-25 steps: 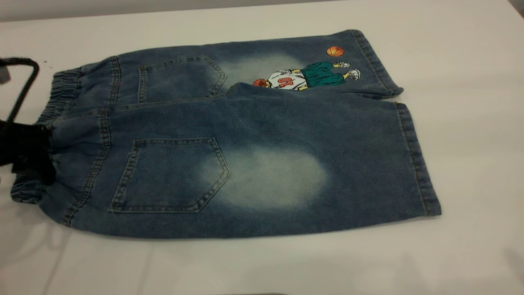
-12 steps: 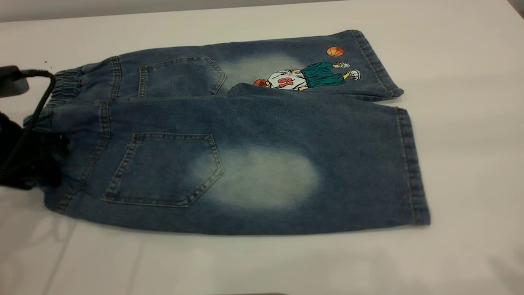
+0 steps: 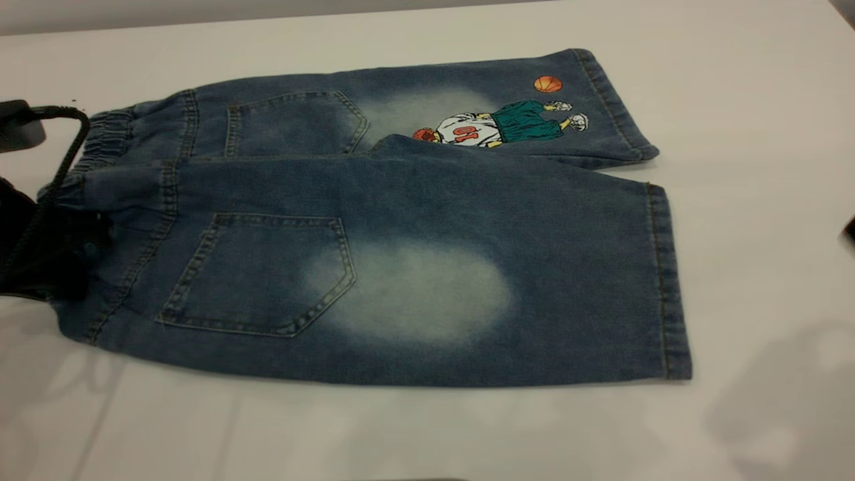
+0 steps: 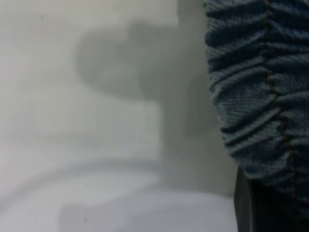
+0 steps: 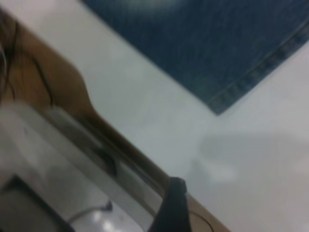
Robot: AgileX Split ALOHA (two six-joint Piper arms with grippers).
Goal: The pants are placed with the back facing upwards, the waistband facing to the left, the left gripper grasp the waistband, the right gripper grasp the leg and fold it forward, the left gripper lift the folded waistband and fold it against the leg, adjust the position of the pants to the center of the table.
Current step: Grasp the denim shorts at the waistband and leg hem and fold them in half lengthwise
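Observation:
The pants (image 3: 401, 254) lie back up on the table (image 3: 748, 120), with the waistband (image 3: 107, 140) to the left. My left gripper (image 3: 57, 257) is at the near end of the waistband (image 4: 260, 96), shut on the gathered denim. The leg (image 3: 534, 280) with the pale patch lies nearest, its hem to the right. The printed leg (image 3: 507, 120) lies behind it. Only a dark sliver of my right gripper (image 3: 849, 234) shows at the right edge, apart from the hem. In the right wrist view the right gripper (image 5: 171, 208) hangs over bare table, off the hem corner (image 5: 231, 92).
The left arm's black cable loop (image 3: 67, 133) arches over the far end of the waistband. The right wrist view shows the table's brown front edge (image 5: 96, 125), with a metal frame below it. A shadow (image 3: 788, 394) falls on the table at the near right.
The left gripper has pulled the near waistband end leftward. The near leg has slid left and towards the camera. The right gripper's sliver and shadow have come in at the right edge.

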